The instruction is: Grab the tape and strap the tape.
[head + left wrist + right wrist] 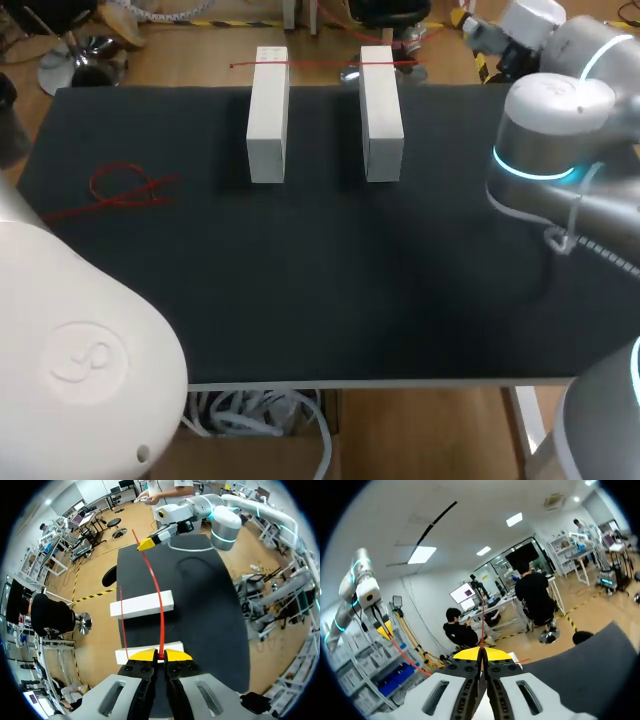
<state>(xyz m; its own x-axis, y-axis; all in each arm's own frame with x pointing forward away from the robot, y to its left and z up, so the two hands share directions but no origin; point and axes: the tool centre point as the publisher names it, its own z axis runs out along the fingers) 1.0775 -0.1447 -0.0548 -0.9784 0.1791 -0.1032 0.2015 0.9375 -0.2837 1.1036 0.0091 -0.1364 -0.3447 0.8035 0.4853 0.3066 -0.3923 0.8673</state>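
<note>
**Head view.** Tape [320, 65]: a thin red strand drawn straight across the far ends of two white blocks, near the far edge of the mat [320, 290]. Left block [267, 115] and right block [381, 112] lie side by side, apart, with their long sides running away from the robot. Red loop [125, 188]: a second red strand, lying loose on the mat well to the left of the blocks. Left arm [70, 360] fills the near left corner. Right arm [550, 130] stands at the right edge. Only the right claw shows here.

**Left wrist view.** Left claw [160, 655]: closed, yellow tips together and pinching the tape [159, 605] between them. It sits high above the table. From the tips the tape runs ahead in a shallow curve over the near block and the far block [142, 605] to the right claw [148, 543], which holds its other end above the far part of the mat [210, 610]. A fainter red strand runs beside the main one, across the gap between the blocks.

**Right wrist view.** Right claw [481, 653]: closed, tips pressed together on the tape [482, 625], which rises straight ahead from between them. Beside the claw, well off, is the left arm [360, 587] with its left claw [384, 629]; a red strand runs down from that claw. A patch of mat [590, 665] lies on the other side of the right claw.
</note>
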